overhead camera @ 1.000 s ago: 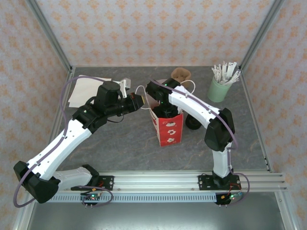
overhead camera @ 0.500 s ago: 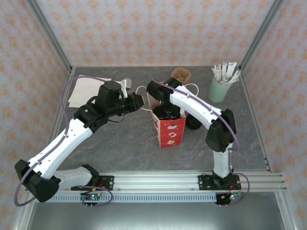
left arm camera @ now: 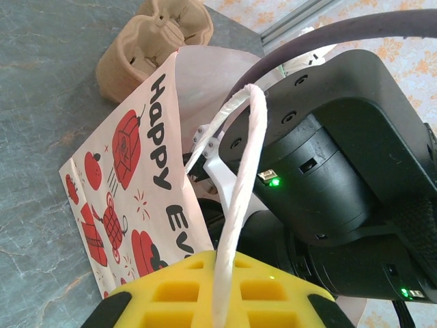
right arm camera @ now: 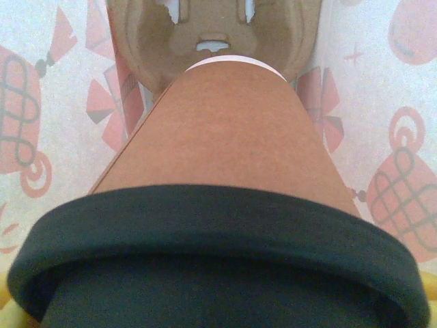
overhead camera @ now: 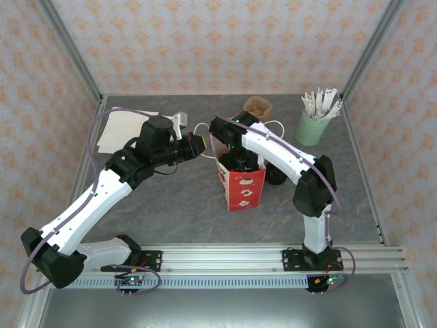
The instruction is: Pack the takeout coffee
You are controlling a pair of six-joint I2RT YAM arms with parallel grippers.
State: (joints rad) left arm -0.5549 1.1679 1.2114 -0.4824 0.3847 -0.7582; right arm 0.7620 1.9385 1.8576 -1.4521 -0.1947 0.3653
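The takeout coffee (right arm camera: 232,130) shows from above in the right wrist view: dark lid nearest, brown sleeve below it, white base. It hangs inside the red-and-white bag (overhead camera: 243,188), over a brown pulp tray (right arm camera: 212,27) on the bag's floor. My right gripper (overhead camera: 237,156) reaches down into the bag's mouth and is shut on the cup; its fingers are hidden. My left gripper (left arm camera: 222,273) is shut on the bag's white twisted handle (left arm camera: 240,171), pulling it to the left. From the top view it sits just left of the bag (overhead camera: 198,145).
A mint-green cup of paper-wrapped sticks (overhead camera: 313,126) stands at the back right. Stacked pulp trays (overhead camera: 258,107) sit behind the bag. White paper sheets (overhead camera: 123,130) lie at the back left. A black object (overhead camera: 275,176) rests right of the bag.
My right wrist has stayed at about the same height, and the bag has shifted slightly to the right. The left gripper keeps its hold on the handle.
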